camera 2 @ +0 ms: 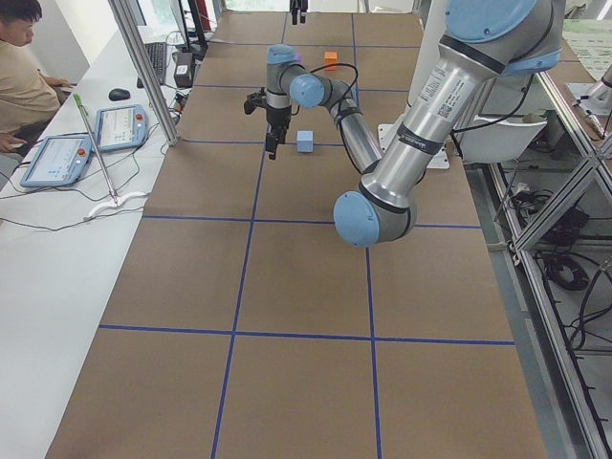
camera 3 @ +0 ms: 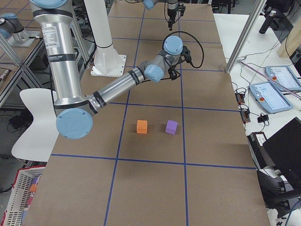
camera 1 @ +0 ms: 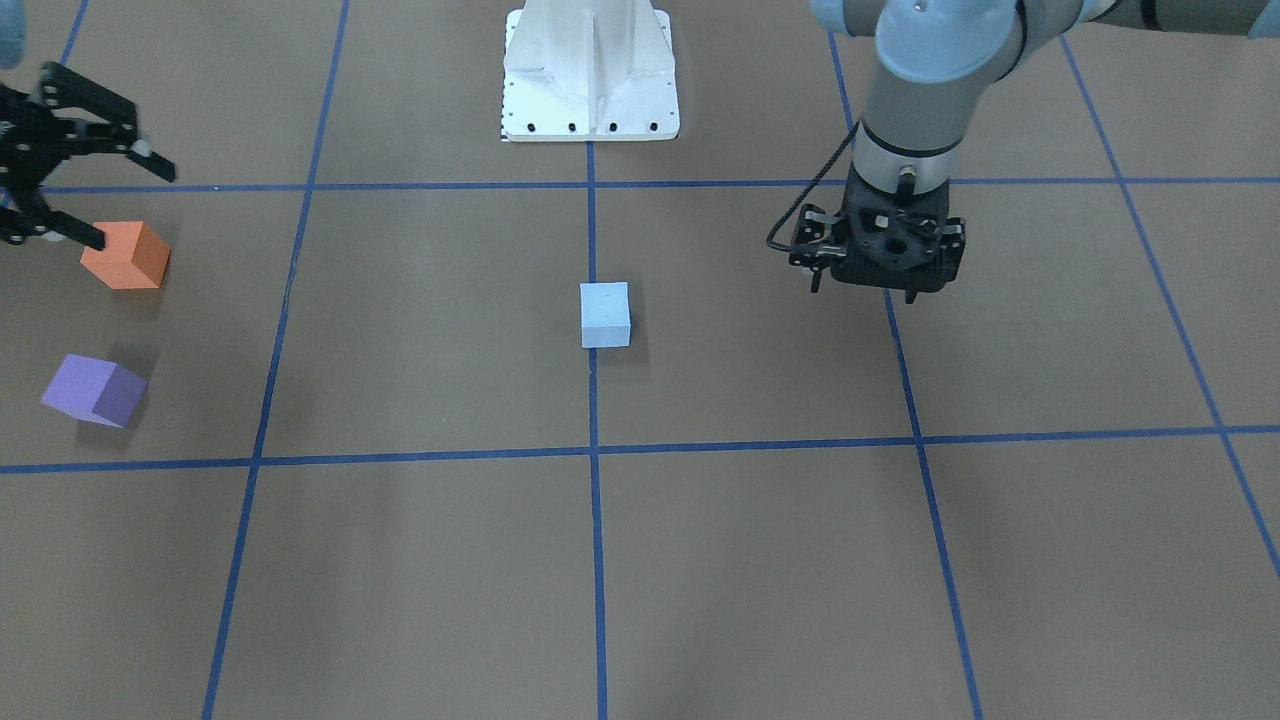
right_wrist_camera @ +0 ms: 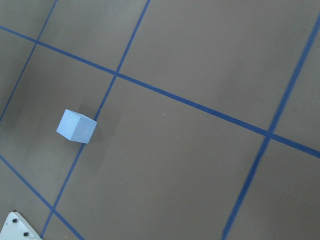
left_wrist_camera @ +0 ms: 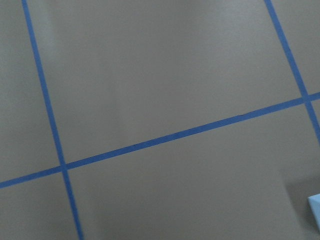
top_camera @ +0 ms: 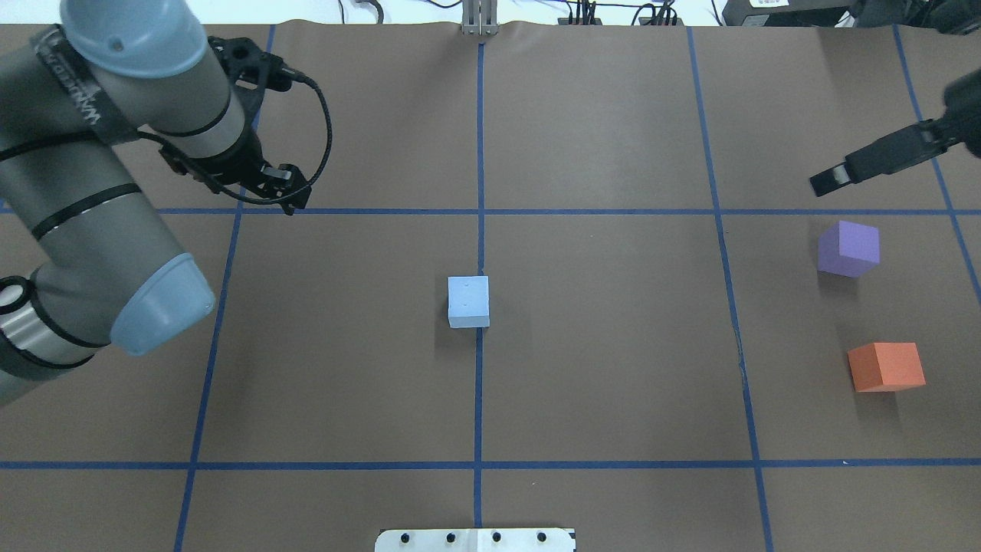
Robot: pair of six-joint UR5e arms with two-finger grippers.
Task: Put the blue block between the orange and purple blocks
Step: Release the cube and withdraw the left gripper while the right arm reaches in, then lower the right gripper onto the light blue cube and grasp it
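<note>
The light blue block sits on the centre tape line of the brown table, also in the overhead view and the right wrist view. The orange block and the purple block lie on the robot's right side with a gap between them, also in the overhead view: orange, purple. My left gripper points down, empty and apparently open, off to the blue block's side. My right gripper is open and empty, raised above the table near the orange block.
The white robot base plate stands at the table's robot side. Blue tape lines divide the brown table into squares. An operator and tablets are at a side bench.
</note>
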